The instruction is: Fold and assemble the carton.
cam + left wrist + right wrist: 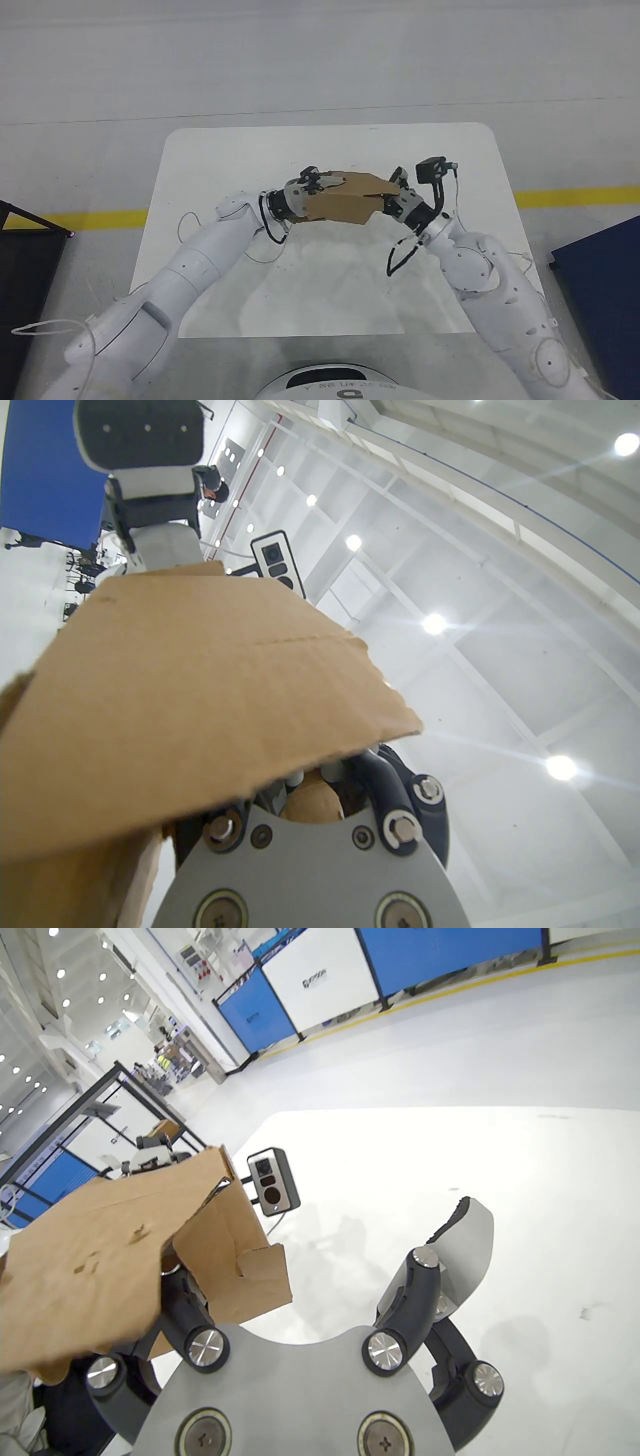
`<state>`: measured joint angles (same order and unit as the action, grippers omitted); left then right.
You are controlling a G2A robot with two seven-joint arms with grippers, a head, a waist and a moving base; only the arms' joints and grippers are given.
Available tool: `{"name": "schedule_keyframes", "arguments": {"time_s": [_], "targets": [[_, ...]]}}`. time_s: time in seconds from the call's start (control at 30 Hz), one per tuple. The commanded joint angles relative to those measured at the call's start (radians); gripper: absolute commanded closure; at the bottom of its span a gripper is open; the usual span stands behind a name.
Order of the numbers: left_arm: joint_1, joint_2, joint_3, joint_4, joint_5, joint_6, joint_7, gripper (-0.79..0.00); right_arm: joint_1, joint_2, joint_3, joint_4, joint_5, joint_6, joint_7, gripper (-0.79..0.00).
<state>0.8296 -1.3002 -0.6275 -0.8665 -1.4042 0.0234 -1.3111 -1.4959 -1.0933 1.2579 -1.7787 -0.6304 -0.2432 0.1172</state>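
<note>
Above the middle of the white table [200,290], a little toward its far edge, the brown cardboard carton [345,197] is sitting half-folded between the two arms. It is not touching the tabletop. The left gripper [305,193] is sitting at the carton's end toward the table's left edge. Its links are leaning inward around a tongue of board, so it is looking clamped on the carton. The right gripper [400,207] is standing at the other end with its jaws spread wide, a loose flap [240,1273] lying against one finger and nothing between them. To my eye the worry is that single hold. If the right jaws are closing on the wrong flap, the board could crease, tear or twist out of the left grip.
</note>
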Motion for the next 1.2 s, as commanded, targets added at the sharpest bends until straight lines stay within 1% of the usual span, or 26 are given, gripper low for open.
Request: {"name": "schedule_keyframes", "arguments": {"time_s": [0.0, 0.03, 0.07, 0.2, 0.3, 0.57, 0.73, 0.9, 1.07, 1.17], "targets": [[0.004, -0.003, -0.008, 0.008, 0.006, 0.005, -0.005, 0.0, -0.045, -0.012, -0.003, -0.012, -0.16, 0.139, -0.339, -0.785], [0.006, -0.005, -0.011, 0.011, 0.009, 0.007, -0.008, 0.0, -0.059, -0.015, -0.03, -0.014, -0.159, 0.112, -0.349, -0.785], [0.008, -0.007, -0.014, 0.013, 0.012, 0.011, -0.011, 0.0, -0.06, -0.016, -0.025, -0.011, -0.138, 0.092, -0.358, -0.785], [0.013, -0.013, -0.029, 0.02, 0.022, 0.017, -0.017, 0.0, -0.064, -0.019, -0.007, -0.002, -0.141, 0.098, -0.369, -0.785], [0.017, -0.016, -0.049, 0.022, 0.012, 0.018, -0.03, 0.0, -0.069, -0.02, 0.009, -0.006, -0.12, 0.085, -0.359, -0.785], [0.037, -0.018, -0.128, 0.029, -0.067, 0.052, -0.073, 0.0, -0.099, -0.019, 0.084, -0.027, -0.009, 0.042, -0.315, -0.785], [0.049, -0.022, -0.147, 0.014, -0.057, 0.071, -0.074, 0.0, -0.108, -0.021, 0.068, -0.043, -0.054, 0.026, -0.272, -0.785], [0.056, -0.03, -0.148, -0.001, -0.021, 0.085, -0.065, 0.0, -0.1, -0.026, 0.031, -0.043, -0.094, 0.009, -0.235, -0.785], [0.056, -0.037, -0.152, 0.003, 0.011, 0.097, -0.062, 0.0, -0.097, -0.027, 0.001, -0.041, -0.14, -0.041, -0.185, -0.785], [0.056, -0.04, -0.161, 0.015, 0.016, 0.101, -0.065, 0.0, -0.094, -0.027, -0.01, -0.039, -0.196, -0.044, -0.159, -0.785]]}}
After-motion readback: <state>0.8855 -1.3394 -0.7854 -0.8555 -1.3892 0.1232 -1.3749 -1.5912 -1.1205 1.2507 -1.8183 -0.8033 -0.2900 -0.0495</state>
